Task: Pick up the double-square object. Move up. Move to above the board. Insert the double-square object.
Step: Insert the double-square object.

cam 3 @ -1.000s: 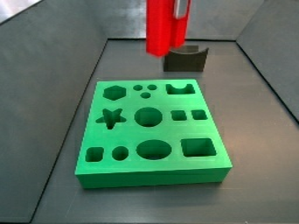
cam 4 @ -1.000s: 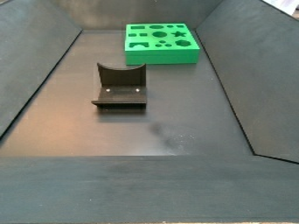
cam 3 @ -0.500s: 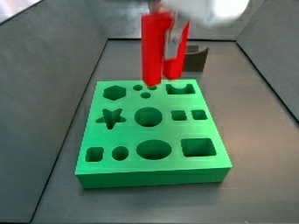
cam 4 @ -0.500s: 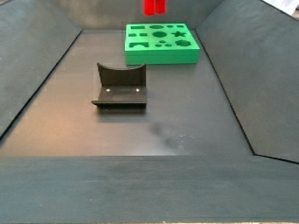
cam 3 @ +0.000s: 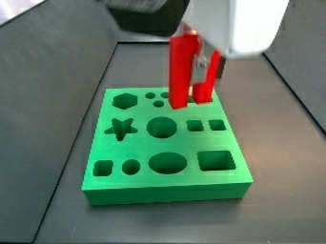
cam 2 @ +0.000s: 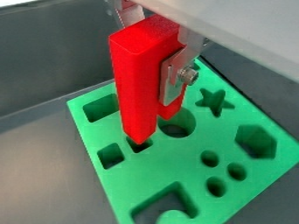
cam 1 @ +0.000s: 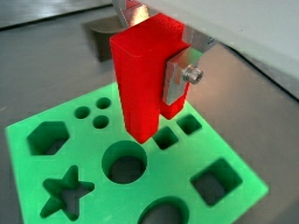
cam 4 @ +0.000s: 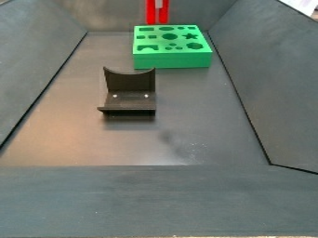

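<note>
The double-square object (cam 1: 142, 79) is a bright red tall block. It hangs upright in my gripper (cam 1: 152, 94), which is shut on it, with one silver finger (cam 1: 177, 80) flat against its side. It also shows in a wrist view (cam 2: 138, 83) and in both side views (cam 3: 185, 62) (cam 4: 158, 10). Its lower end is just above the green board (cam 1: 87, 149), near the pair of small square cut-outs beside the middle circle. The board shows in the other views too (cam 2: 152, 172) (cam 3: 166, 192) (cam 4: 174, 59). My gripper (cam 3: 195, 84) is over the board's rear half.
The dark fixture (cam 4: 126, 93) with a curved notch stands on the grey floor, apart from the board, and also shows in a wrist view (cam 1: 100, 35). Sloping grey walls (cam 4: 37, 84) close in the floor on both sides.
My gripper has carried the red block lower over the board. The board and fixture have not moved.
</note>
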Tool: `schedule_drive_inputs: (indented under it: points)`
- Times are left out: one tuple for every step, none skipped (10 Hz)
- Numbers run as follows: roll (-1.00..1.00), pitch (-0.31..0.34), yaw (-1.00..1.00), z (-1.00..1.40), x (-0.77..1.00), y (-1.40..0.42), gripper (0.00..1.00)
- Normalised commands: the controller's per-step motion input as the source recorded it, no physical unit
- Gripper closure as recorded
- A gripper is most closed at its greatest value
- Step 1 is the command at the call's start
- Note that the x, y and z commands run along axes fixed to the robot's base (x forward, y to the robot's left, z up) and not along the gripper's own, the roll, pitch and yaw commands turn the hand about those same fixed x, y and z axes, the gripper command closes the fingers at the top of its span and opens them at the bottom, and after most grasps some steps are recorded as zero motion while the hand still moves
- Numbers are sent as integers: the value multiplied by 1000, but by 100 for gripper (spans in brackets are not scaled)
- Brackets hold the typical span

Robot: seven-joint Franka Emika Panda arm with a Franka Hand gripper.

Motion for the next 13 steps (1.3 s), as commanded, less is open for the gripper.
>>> schedule_drive_inputs:
  points:
    - [3,0,-891,-374,123,-146,100]
    - [6,0,-863,-374,160,-154,100]
    - [19,0,-663,-371,360,-203,100]
    - [0,0,-74,0,149,0,100]
    - [0,0,20,-43,43,0,100]
    - [11,0,103,-183,300,0,100]
    - [14,0,86,-206,334,0,100]
    - [0,0,23,-131,160,0,100]
    - [0,0,0,-20,60,-23,100]
    - [0,0,0,-111,97,-29,100]
    - [0,0,0,-189,180,-40,100]
    - [0,0,0,-217,163,-49,100]
    - [9,0,0,-231,183,-60,100]
